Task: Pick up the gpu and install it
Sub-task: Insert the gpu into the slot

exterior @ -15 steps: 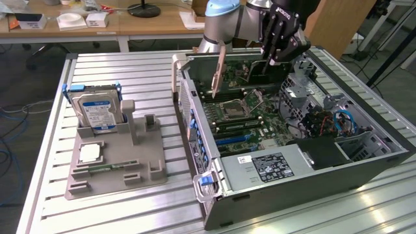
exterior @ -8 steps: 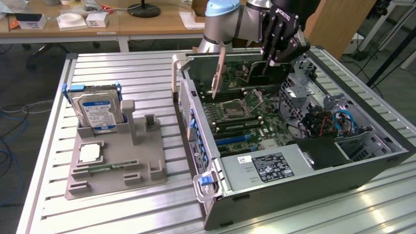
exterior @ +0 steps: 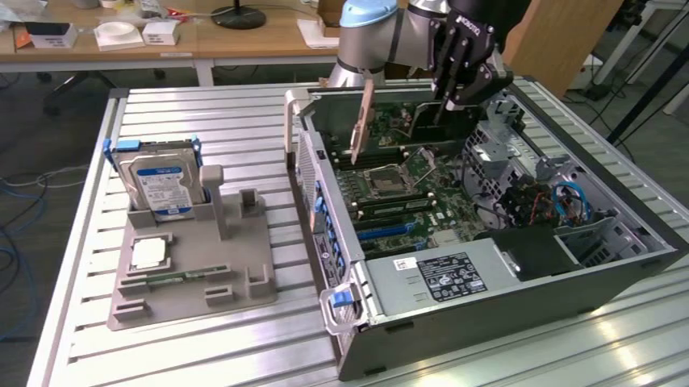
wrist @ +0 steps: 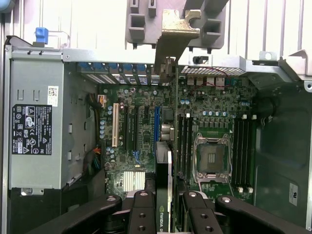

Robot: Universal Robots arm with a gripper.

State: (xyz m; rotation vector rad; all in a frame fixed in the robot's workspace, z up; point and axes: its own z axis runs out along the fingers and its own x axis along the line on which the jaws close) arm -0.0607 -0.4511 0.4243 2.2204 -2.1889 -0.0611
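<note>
Fingers (exterior: 450,76) clamp gpu (exterior: 404,121) by upper edge. Exterior view: card upright inside open case (exterior: 517,322), above motherboard (exterior: 420,201), not seated. Wrist view: card edge-on between my fingers, bracket (wrist: 176,34) toward rear. Install step, I judge (pick done); seating calls for card edge squared over slot.

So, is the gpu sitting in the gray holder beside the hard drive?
No, the gripper holds the gpu upright inside the open computer case.

Wooden desks (exterior: 282,38), grey floor (exterior: 38,129)
</note>
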